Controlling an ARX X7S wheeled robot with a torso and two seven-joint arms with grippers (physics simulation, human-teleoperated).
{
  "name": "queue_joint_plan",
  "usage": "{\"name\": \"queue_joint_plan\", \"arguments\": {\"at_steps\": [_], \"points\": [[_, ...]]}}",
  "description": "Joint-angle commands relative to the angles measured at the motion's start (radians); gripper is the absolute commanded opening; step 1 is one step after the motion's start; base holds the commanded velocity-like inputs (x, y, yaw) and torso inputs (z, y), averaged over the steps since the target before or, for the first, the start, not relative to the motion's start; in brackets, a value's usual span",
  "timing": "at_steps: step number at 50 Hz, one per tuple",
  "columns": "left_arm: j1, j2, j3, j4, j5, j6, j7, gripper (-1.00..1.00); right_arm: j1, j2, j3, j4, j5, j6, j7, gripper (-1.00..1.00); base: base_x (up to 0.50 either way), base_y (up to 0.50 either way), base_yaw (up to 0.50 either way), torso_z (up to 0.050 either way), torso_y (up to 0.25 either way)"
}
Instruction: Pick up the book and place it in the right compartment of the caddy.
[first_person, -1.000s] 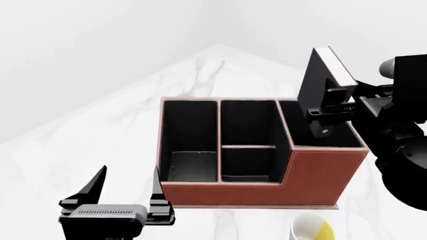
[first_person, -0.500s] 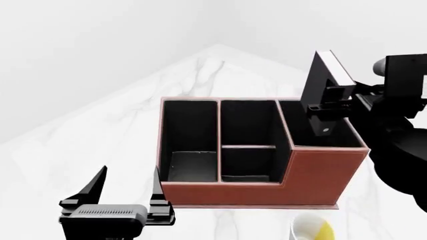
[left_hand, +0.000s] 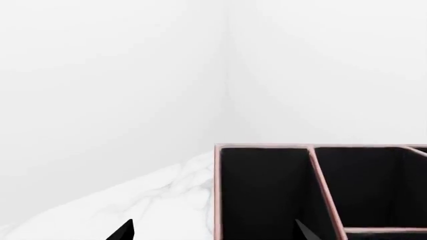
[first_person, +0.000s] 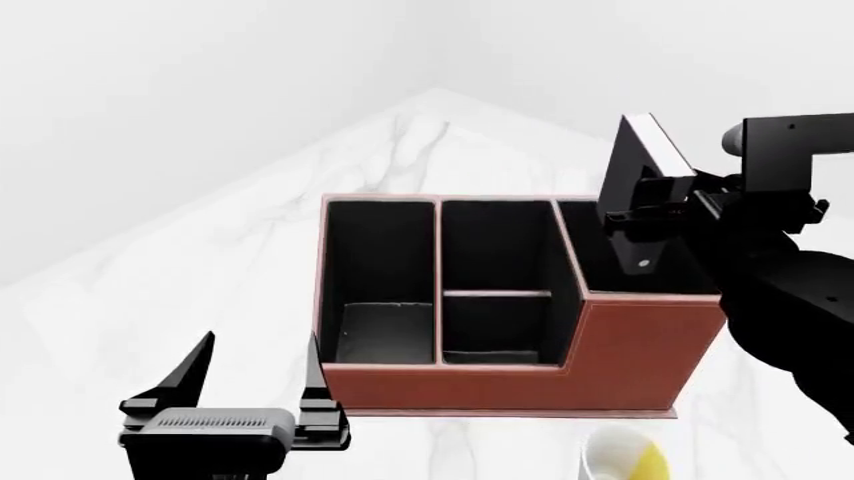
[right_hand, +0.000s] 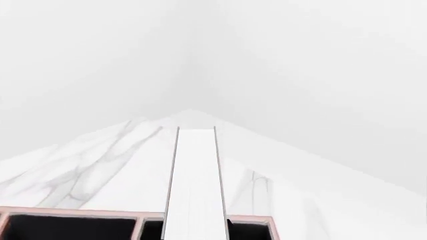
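In the head view my right gripper (first_person: 650, 215) is shut on the book (first_person: 635, 160). The black hardcover hangs tilted above the right compartment (first_person: 594, 265) of the reddish-brown caddy (first_person: 534, 385), its lower end near the rim. In the right wrist view the book's white page edges (right_hand: 195, 180) run up the middle, over the caddy's rim (right_hand: 80, 214); the fingers themselves are out of that picture. My left gripper (first_person: 260, 345) stands open and empty by the caddy's front left corner. Its two fingertips (left_hand: 123, 231) sit just in front of that corner.
A white-and-yellow mug (first_person: 622, 458) stands on the marble tabletop (first_person: 200, 280) in front of the caddy's right end. The caddy's long left section (first_person: 380, 290) and divided middle section (first_person: 497, 250) are black inside. My right arm (first_person: 781, 290) reaches over the caddy's right side.
The right arm has shifted left and slightly down, bringing the book closer over the right compartment. The left arm has stayed still.
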Motion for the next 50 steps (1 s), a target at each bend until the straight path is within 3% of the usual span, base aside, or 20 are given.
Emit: {"name": "queue_joint_plan", "arguments": {"at_steps": [1,50], "points": [[0.0,-0.002,0.002,0.0,-0.002,0.0,-0.003,1.0,0.007,-0.007,0.006,0.019,-0.068,-0.014,-0.023,-1.0,0.0,0.0,0.0,0.0,0.0],[-0.006,-0.009,0.014,-0.007,-0.005,0.005,-0.011,1.0,-0.067,-0.042,-0.021,0.158,-0.137,-0.116,-0.086,-1.0,0.0,0.0,0.0,0.0,0.001]]}}
